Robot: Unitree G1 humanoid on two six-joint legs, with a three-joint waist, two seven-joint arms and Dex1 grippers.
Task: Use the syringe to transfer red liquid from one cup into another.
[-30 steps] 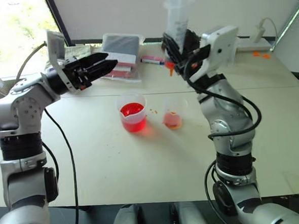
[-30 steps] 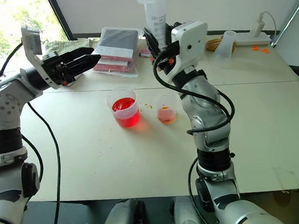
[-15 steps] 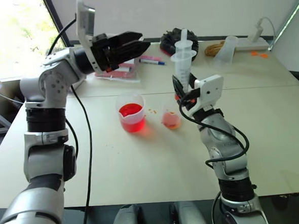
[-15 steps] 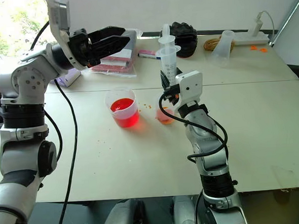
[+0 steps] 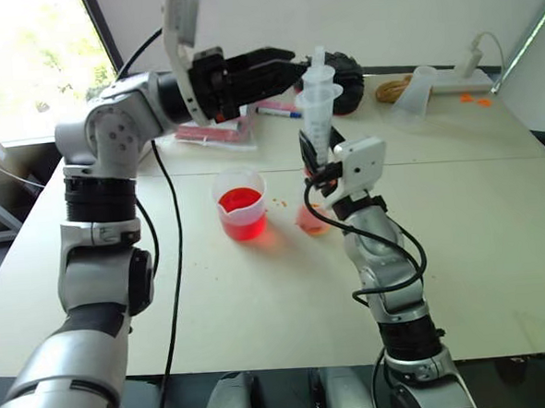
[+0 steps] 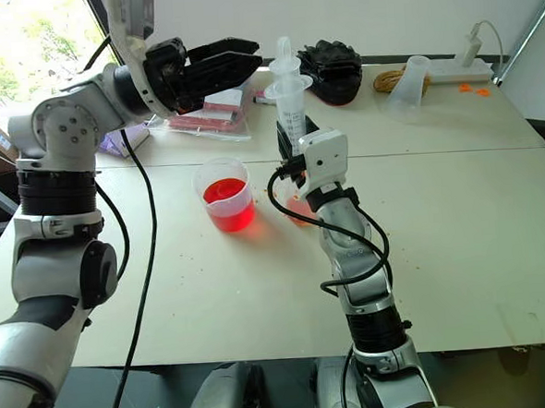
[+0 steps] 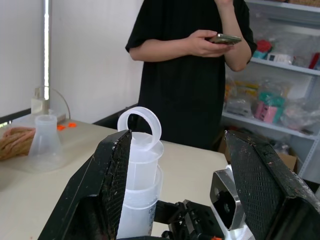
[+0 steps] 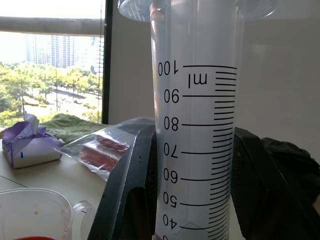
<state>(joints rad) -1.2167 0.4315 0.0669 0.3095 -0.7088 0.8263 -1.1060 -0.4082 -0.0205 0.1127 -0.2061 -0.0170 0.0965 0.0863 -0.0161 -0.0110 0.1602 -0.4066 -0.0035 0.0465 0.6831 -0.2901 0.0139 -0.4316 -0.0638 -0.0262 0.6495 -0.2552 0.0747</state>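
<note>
- On my table [image 6: 497,246] the spouted cup [image 5: 241,202] sits left of the smaller plain cup [image 5: 312,215], the two near each other but not touching.
- My right gripper [image 5: 319,159] is just behind that smaller cup, with the syringe [image 5: 318,109] standing upright in it, plunger end on top.
- My left gripper [image 5: 278,70] hangs up above the table, left of the syringe's top, just beside it.
- Along the far edge behind the cups there's a flat bag [image 6: 213,110] on the left, a dark bundle [image 6: 335,69] in the middle and a flask [image 6: 406,87] to the right.
- A tissue box [image 8: 27,147] sits at the far left.
</note>
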